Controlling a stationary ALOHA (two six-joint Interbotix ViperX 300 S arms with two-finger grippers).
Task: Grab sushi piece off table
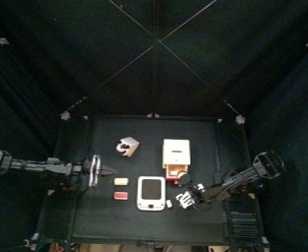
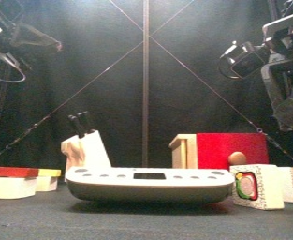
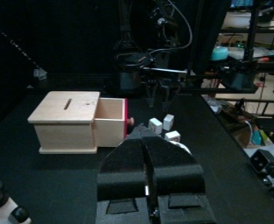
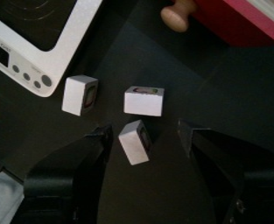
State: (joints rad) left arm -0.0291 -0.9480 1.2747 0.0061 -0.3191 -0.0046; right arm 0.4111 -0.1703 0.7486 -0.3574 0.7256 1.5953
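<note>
Three small white block-shaped sushi pieces (image 4: 134, 140) lie on the matte black tabletop (image 4: 221, 87) beside the glossy white scale (image 4: 39, 39). Right gripper (image 4: 143, 131) jaws wide, straddling one, holding nothing. Left gripper (image 3: 152, 166) jaws closed, empty. The front and top views show the pale knife block (image 2: 86, 150).

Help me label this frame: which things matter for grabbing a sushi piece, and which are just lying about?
Job: sushi pieces, right end effector, table.
Lying about: scale, wooden box, knife block, red-topped and yellow-topped items.
</note>
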